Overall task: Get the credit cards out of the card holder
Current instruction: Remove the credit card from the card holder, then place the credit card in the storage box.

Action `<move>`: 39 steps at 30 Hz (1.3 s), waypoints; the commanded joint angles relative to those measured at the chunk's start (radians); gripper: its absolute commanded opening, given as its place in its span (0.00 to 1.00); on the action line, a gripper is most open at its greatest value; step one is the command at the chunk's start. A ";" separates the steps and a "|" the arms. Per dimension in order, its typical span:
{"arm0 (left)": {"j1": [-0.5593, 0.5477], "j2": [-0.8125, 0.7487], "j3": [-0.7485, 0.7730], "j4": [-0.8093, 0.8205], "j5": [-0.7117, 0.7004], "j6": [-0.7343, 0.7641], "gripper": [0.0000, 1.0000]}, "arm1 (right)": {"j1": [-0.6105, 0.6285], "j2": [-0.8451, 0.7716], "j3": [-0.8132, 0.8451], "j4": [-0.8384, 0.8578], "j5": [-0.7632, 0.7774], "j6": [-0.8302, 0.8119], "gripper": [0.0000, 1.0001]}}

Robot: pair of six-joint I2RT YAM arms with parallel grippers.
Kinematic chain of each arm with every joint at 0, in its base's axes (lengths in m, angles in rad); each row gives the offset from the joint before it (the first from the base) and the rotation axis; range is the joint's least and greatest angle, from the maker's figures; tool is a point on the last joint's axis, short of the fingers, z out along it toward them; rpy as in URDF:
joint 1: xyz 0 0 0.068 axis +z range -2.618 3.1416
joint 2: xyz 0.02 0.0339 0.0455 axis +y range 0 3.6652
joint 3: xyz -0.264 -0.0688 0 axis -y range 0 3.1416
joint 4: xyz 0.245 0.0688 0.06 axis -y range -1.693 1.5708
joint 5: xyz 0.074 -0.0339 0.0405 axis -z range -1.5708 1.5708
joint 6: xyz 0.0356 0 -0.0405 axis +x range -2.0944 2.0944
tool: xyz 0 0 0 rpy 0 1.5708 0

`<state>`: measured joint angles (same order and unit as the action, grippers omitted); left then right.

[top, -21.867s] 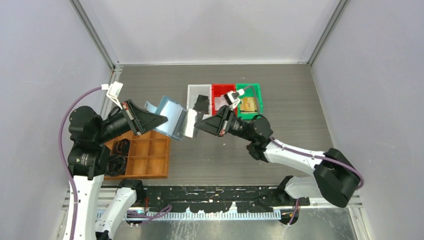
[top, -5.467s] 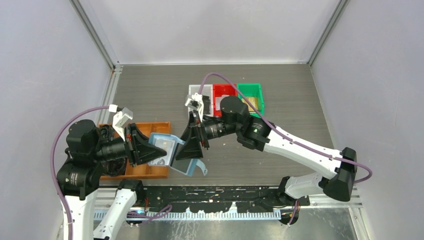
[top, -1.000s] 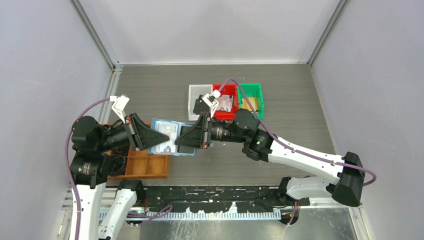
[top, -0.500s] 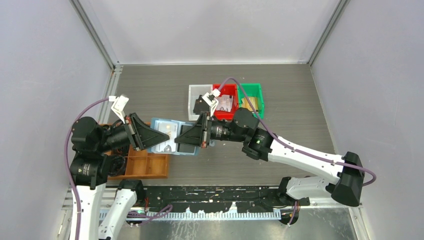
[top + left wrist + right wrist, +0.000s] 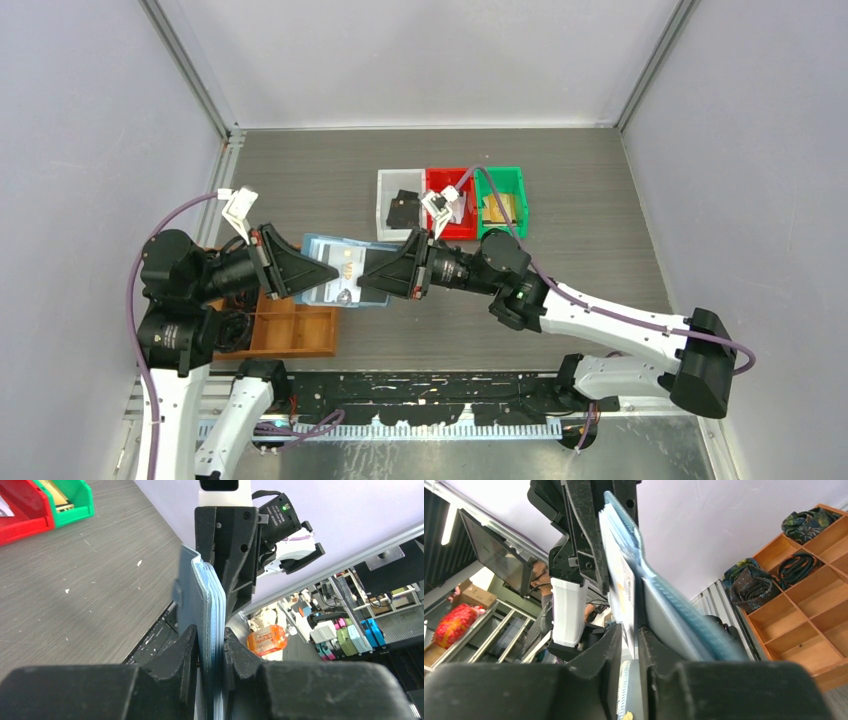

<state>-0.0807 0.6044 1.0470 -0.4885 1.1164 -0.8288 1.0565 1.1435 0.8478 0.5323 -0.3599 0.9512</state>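
The card holder (image 5: 322,246) is held in the air above the surface (image 5: 580,250), between the two arms and beside the wooden tray (image 5: 300,332), with its pale blue face upward. The left pincer (image 5: 210,641) is closed narrow on the holder's near edge, both fingers pressed against its stacked leaves. The right pincer (image 5: 630,636), facing it from the opposite side, is slightly open around a pale printed credit card (image 5: 623,592) that lies against the holder's pockets.
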 commanded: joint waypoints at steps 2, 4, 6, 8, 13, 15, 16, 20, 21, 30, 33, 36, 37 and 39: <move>-0.008 -0.013 0.053 0.050 0.054 -0.010 0.00 | -0.013 0.061 0.044 0.085 0.027 0.049 0.40; -0.008 -0.012 0.054 0.049 0.056 -0.012 0.00 | -0.012 0.088 0.060 0.118 0.016 0.073 0.42; -0.008 -0.011 0.055 0.050 0.060 -0.012 0.00 | -0.013 0.109 0.066 0.169 0.010 0.097 0.42; -0.009 -0.012 0.056 0.050 0.060 -0.010 0.00 | -0.013 0.122 0.066 0.202 -0.004 0.116 0.34; -0.008 -0.013 0.064 0.027 0.056 0.022 0.00 | -0.029 0.073 0.011 0.219 -0.006 0.122 0.03; -0.009 -0.009 0.074 -0.004 0.050 0.056 0.00 | -0.060 0.023 -0.033 0.215 -0.008 0.125 0.01; -0.008 -0.006 0.081 -0.021 0.048 0.075 0.00 | -0.081 -0.009 -0.057 0.207 -0.012 0.126 0.01; -0.008 0.005 0.108 -0.090 0.033 0.160 0.00 | -0.207 -0.166 -0.120 0.097 -0.052 0.120 0.01; -0.008 0.011 0.116 -0.105 0.024 0.180 0.00 | -0.246 -0.203 -0.127 0.053 -0.068 0.111 0.01; -0.009 0.018 0.188 -0.308 -0.171 0.445 0.00 | -0.579 -0.242 0.075 -0.645 -0.040 -0.200 0.01; -0.008 0.014 0.202 -0.350 -0.240 0.514 0.00 | -0.653 -0.108 0.151 -0.696 -0.098 -0.242 0.01; -0.008 0.003 0.215 -0.394 -0.308 0.568 0.00 | -0.673 0.063 0.256 -0.791 -0.069 -0.356 0.01; -0.008 -0.003 0.217 -0.405 -0.324 0.586 0.00 | -0.676 0.138 0.288 -0.818 -0.057 -0.385 0.01; -0.008 -0.010 0.221 -0.424 -0.332 0.605 0.00 | -0.679 0.239 0.366 -0.868 -0.027 -0.441 0.01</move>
<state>-0.0849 0.6174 1.2243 -0.8742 0.8600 -0.3256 0.3832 1.2083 1.0916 -0.1455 -0.4240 0.6853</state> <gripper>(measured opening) 0.203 0.038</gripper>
